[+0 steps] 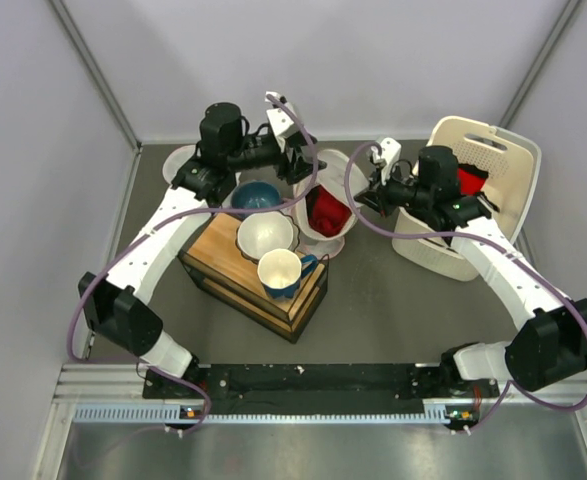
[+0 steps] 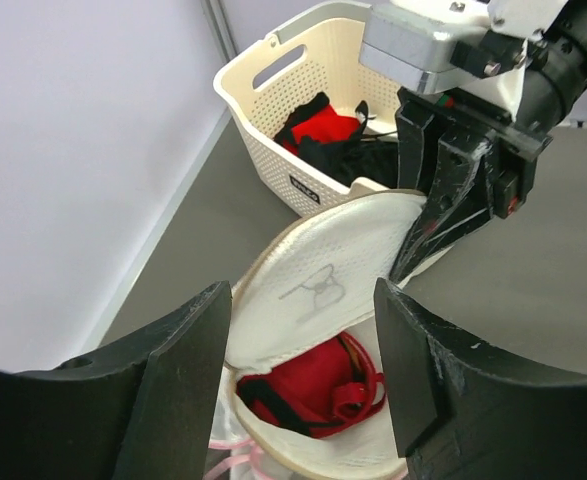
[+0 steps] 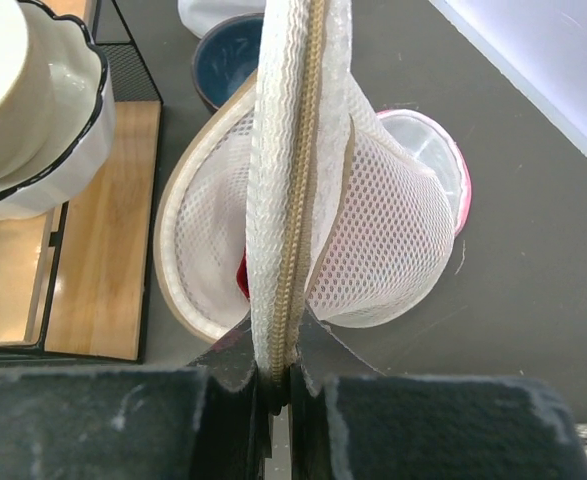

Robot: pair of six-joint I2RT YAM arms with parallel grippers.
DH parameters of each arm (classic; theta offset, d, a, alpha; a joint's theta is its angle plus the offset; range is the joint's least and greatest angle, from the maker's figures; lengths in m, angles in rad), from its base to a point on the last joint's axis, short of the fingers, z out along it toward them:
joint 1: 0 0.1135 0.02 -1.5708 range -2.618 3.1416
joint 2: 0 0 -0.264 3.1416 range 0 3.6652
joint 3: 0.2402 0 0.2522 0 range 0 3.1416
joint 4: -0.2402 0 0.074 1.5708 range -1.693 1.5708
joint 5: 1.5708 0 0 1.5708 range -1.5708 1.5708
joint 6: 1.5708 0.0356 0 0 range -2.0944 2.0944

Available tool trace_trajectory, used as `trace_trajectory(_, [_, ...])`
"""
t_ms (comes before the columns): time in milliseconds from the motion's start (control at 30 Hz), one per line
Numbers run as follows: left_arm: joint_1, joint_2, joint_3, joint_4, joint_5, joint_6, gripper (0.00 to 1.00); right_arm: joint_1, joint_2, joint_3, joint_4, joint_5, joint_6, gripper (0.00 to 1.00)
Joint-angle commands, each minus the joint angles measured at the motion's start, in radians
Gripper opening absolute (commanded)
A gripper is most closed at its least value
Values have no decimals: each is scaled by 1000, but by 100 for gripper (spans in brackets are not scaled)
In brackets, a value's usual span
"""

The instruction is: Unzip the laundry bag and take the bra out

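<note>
The laundry bag unzipped, bra still inside.
The white mesh drum stands tilted, its round flap lifted open; the red bra lies bunched at the bottom, straps showing.

Gap into laundry bag, rack adj

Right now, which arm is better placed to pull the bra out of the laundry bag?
Left. The left end effector is open, facing the bra; the right end effector is shut on the zipper edge of the laundry bag.
</note>
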Motion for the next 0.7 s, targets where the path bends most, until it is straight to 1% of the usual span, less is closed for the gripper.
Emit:
trace_trajectory(0, [-2, 27, 74, -27, 13, 139, 64, -7, -18, 14, 28, -69, -26, 0])
trace_trajectory(167, [-2, 86, 120, -67, 70, 149, 63, -8, -20, 12, 29, -105, -37, 0])
trace_trajectory(367, [-5, 143, 145, -161, 184, 163, 61, -7, -12, 9, 31, -81, -38, 0])
trace_trajectory(400, [-8, 148, 145, -179, 182, 165, 58, -7, -9, 11, 31, -76, -38, 0])
trace_trajectory(433, [-10, 153, 146, -185, 182, 168, 54, -8, -6, 12, 29, -64, -37, 0])
trace_trajectory(467, [-11, 162, 149, -191, 187, 168, 46, -10, -6, 14, 29, -58, -31, 0])
trace_trajectory(500, [-11, 165, 155, -199, 190, 165, 18, -8, -6, 15, 31, -50, -26, 0])
trace_trajectory(533, [-13, 168, 159, -199, 185, 154, 0, -8, -6, 17, 31, -21, -21, 0])
trace_trajectory(567, [-13, 171, 165, -195, 175, 142, 0, -8, -7, 19, 32, 0, 3, 0])
trace_trajectory(600, [-14, 171, 168, -187, 130, 127, 0, -8, -12, 23, 38, 32, 25, 0])
trace_trajectory(633, [-14, 169, 166, -161, 112, 95, 0, -8, -14, 34, 40, 112, 51, 19])
trace_trajectory(667, [-14, 165, 165, -143, 95, 73, 0, -10, -23, 37, 40, 150, 89, 37])
